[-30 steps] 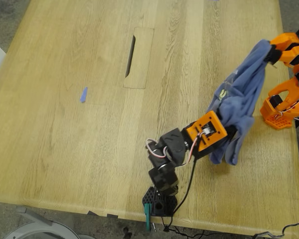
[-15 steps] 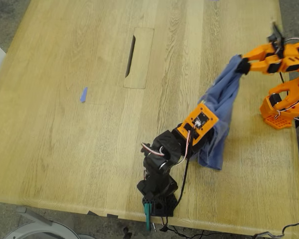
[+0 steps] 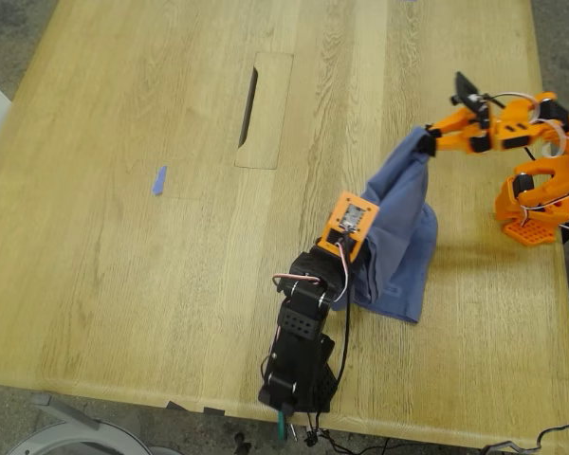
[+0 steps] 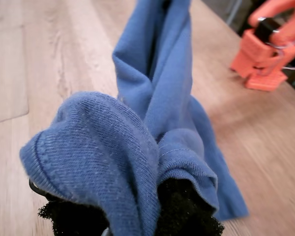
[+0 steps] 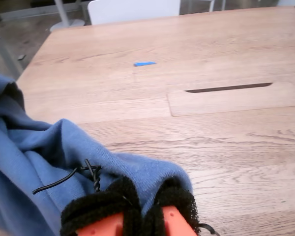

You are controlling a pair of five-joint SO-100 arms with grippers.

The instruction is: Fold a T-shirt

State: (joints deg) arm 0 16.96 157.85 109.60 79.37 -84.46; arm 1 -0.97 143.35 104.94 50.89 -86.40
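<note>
T-shirt (image 3: 398,227) shifted, both hands clamped.

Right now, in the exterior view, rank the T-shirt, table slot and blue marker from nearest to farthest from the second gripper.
1. T-shirt, held in my second gripper.
2. Slot, mid-table.
3. Blue marker, farther toward the exterior view's left.

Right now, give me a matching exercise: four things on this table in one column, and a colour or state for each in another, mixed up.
Things:
1. T-shirt
2. my first gripper
3. small strip
4. table slot

States:
A. dark, narrow opening
B. lying flat, blue, away from the arms
C. hanging between both grippers
D. shut on blue cloth, black padding

Pairs: 1-C, 2-D, 3-B, 4-A
</note>
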